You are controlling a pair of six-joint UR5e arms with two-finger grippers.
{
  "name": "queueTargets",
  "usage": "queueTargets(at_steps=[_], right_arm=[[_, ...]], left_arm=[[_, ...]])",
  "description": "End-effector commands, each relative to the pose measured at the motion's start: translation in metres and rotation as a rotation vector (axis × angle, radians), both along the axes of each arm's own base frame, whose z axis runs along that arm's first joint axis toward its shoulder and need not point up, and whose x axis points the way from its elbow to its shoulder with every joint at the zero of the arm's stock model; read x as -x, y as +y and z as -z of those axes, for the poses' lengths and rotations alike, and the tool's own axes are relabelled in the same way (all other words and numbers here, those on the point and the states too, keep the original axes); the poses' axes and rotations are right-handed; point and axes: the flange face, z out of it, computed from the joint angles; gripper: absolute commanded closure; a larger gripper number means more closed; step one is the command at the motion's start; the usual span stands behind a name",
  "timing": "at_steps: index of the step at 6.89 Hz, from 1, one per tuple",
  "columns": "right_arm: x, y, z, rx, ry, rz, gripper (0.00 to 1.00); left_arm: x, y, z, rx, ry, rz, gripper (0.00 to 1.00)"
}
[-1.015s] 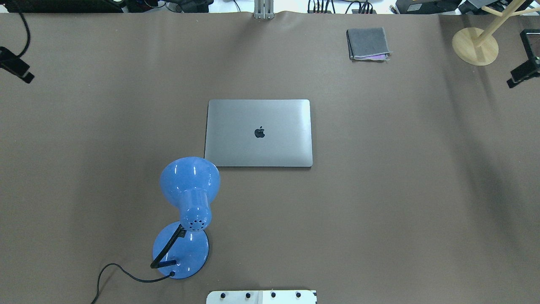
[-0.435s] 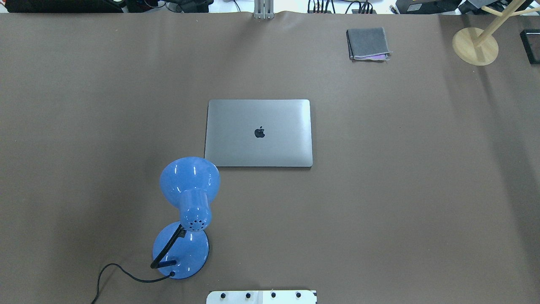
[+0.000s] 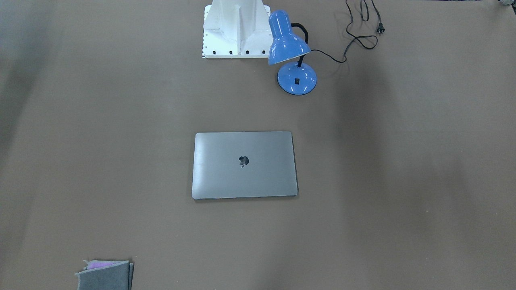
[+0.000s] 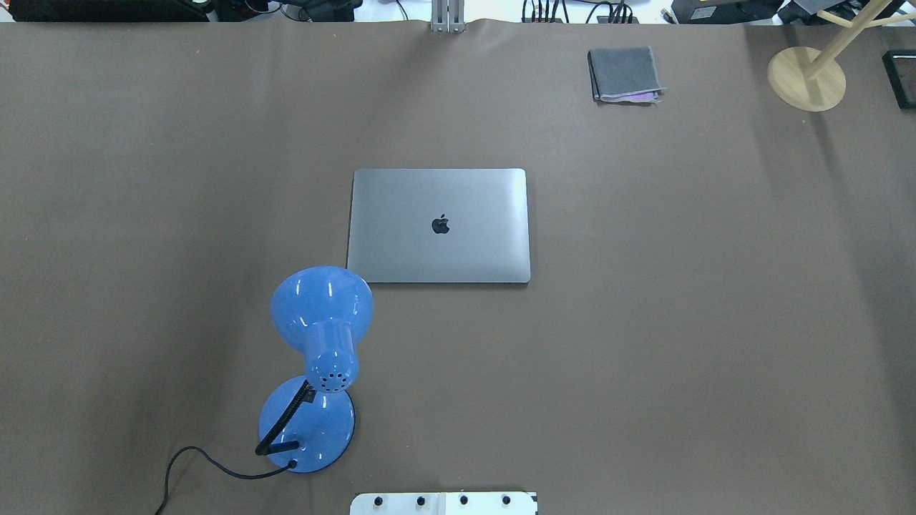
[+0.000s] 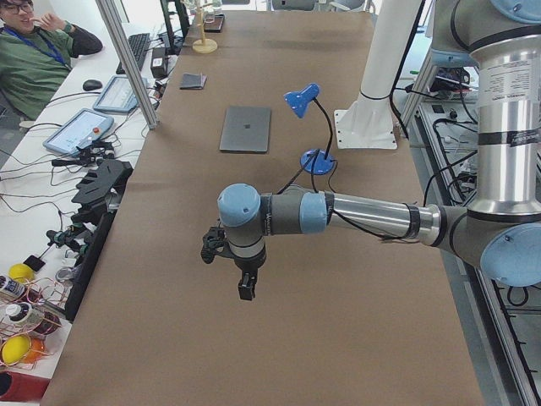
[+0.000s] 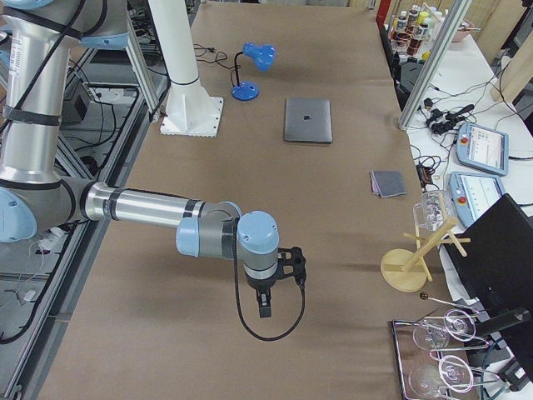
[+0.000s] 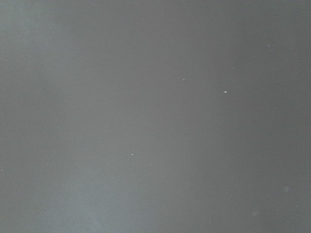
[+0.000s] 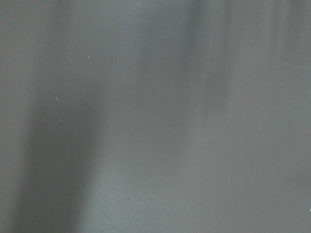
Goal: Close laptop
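Far left of the blue lamp (image 4: 322, 307), the left gripper (image 5: 245, 289): I can't tell its jaws. Just beyond the lamp lies the laptop (image 4: 439, 225), lid shut, long axis crosswise, logo's top facing away from it. Far right, the right gripper (image 6: 265, 307): likewise can't tell.

You're in a robotics lab: two silver-and-blue jointed robot arms (image 5: 363, 216) stretch over a long tabletop covered in brown sheeting (image 4: 644, 322), and a white steel mounting pedestal (image 3: 236, 28) stands on it. Along the far edge you have aluminium profile posts (image 5: 127, 63), grey touchscreen teach pendants (image 6: 479, 148) and loose black cables (image 5: 30, 173). A colleague in a green sweater (image 5: 34, 63) sits at the white side desk (image 5: 63, 106) with a black keyboard (image 5: 139, 46).
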Motion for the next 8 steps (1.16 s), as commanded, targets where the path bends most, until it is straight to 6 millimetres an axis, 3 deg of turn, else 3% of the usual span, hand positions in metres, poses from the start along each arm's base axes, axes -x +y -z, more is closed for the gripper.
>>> queueTargets(at_steps=[1,3,5,8], right_arm=[[0.005,0.000,-0.007,-0.009,0.002,0.007,0.00],[0.033,-0.027,0.016,-0.010,-0.004,0.039,0.00],[0.044,-0.043,0.080,0.095,-0.017,0.041,0.00],[0.051,-0.034,0.086,0.133,-0.113,0.044,0.00]], left_arm=[[0.004,0.010,-0.007,0.020,0.007,0.013,0.02],[0.004,0.021,-0.011,0.032,0.008,0.015,0.02],[0.003,0.031,-0.014,0.035,0.010,0.008,0.02],[0.002,0.040,-0.005,0.013,0.009,0.004,0.02]])
